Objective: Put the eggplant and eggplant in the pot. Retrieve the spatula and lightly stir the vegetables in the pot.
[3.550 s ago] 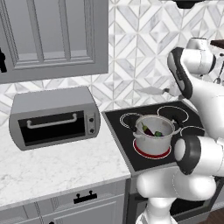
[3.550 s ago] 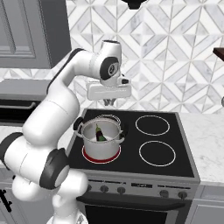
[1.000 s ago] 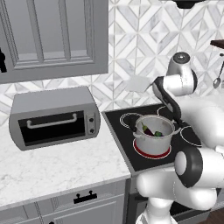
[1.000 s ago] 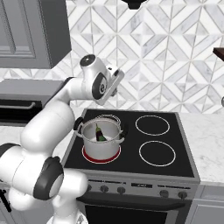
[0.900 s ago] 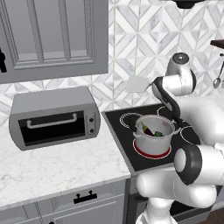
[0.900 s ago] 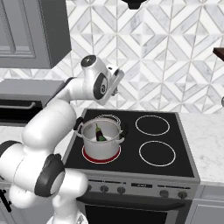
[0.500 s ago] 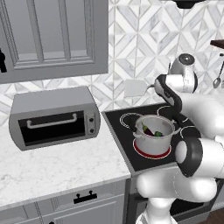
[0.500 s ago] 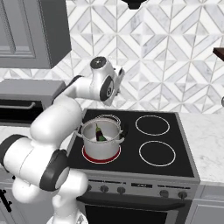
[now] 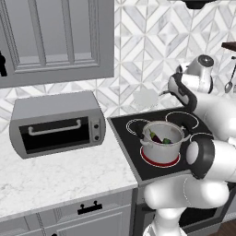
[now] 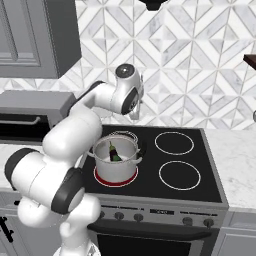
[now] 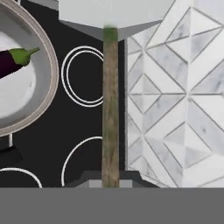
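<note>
item: pot point(image 9: 162, 144) on the front left burner, both eggplants point(image 9: 159, 138) inside.
item: spatula point(image 11: 110, 109), handle pinched in the closed tool point(image 11: 110, 181), blade up near the wall.
change: arm has shifted a little near the backsplash (retrieval looks done; stirring remains).

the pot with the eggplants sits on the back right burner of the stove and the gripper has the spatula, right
Not quite: the pot sits on the front left burner, as the right base view shows. The eggplants are inside it, and the gripper does hold the spatula.
</note>
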Tool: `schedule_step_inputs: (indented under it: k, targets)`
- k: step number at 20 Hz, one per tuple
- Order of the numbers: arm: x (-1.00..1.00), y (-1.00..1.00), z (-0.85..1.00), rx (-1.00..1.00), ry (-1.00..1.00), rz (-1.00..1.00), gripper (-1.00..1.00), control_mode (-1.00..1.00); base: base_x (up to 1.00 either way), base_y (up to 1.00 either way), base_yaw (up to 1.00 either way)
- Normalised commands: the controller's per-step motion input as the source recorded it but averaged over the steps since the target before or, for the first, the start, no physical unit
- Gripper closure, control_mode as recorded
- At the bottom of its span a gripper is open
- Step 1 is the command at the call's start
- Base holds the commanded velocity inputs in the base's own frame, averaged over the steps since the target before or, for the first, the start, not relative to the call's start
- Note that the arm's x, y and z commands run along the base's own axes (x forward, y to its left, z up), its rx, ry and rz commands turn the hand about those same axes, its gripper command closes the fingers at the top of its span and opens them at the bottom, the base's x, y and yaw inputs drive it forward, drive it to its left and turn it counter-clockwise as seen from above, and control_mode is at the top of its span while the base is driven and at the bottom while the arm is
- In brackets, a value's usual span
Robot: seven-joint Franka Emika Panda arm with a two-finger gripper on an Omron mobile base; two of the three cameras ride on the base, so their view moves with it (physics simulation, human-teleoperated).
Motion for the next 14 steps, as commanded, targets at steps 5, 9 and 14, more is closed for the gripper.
schedule_step_inputs:
  k: [5, 9, 14]
  targets:
    - [0.0, 0.0, 0.0, -0.26, -0.05, 0.24, 1.0, -1.0, 0.0, 0.0, 0.0]
    - [0.0, 0.0, 0.0, -0.31, 0.0, 0.3, 1.0, -1.0, 0.0, 0.0, 0.0]
    - [0.0, 0.0, 0.0, -0.25, -0.09, 0.3, 1.0, -1.0, 0.0, 0.0, 0.0]
